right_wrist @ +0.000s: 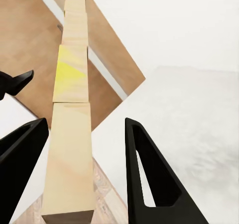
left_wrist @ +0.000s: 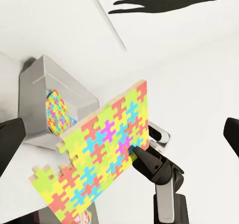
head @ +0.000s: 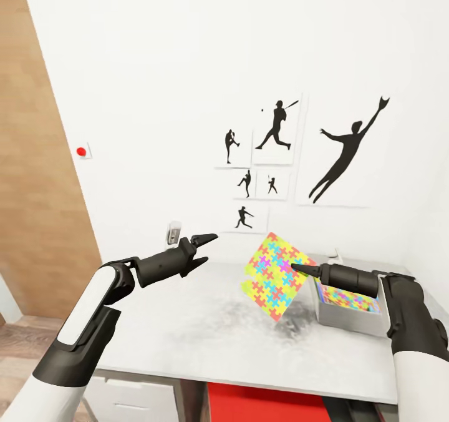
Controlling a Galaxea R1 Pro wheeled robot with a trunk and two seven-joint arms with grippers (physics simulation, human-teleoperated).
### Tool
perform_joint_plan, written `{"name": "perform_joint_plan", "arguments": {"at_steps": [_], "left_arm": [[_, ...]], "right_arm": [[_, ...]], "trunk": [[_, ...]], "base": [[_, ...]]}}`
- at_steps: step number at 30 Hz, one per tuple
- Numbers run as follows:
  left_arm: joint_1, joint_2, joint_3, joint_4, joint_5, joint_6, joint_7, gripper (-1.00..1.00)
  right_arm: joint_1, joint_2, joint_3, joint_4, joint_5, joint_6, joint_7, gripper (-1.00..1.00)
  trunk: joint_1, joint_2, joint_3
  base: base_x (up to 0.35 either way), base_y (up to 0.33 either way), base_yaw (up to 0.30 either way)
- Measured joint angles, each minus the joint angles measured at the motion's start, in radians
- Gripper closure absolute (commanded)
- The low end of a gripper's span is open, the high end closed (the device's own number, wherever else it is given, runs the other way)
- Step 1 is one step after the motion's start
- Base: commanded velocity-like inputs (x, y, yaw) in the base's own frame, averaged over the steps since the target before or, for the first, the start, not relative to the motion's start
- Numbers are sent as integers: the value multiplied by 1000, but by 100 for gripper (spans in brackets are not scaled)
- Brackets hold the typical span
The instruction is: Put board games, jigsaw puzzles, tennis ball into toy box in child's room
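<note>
Honestly, my right gripper (head: 298,266) is pinching this jigsaw puzzle (head: 275,274) by one edge, left gripper (head: 207,249) spread; it's thick and stiff, but edge grip feels sketchy.

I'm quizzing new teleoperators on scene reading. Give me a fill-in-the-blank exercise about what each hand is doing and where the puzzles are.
1. The right hand grips a jigsaw puzzle held ____ the table.
2. The second puzzle lies inside the ____.
3. The left hand is open and holds ____.
4. The wall pictures show black ____ of athletes.

Missing words: above; toy box; nothing; silhouettes
</note>
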Motion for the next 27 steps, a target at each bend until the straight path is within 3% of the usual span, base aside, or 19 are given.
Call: {"name": "perform_joint_plan", "arguments": {"at_steps": [9,27], "left_arm": [[0,0,-1,0,-1,-1,1,-100],[0,0,-3,0,-2,-1,3,-100]], "right_arm": [[0,0,0,0,1,0,-1,100],[0,0,-1,-1,0,0,-4,100]], "trunk": [[0,0,1],[0,0,1]], "base": [[11,-11,27],[103,-115,-12]]}}
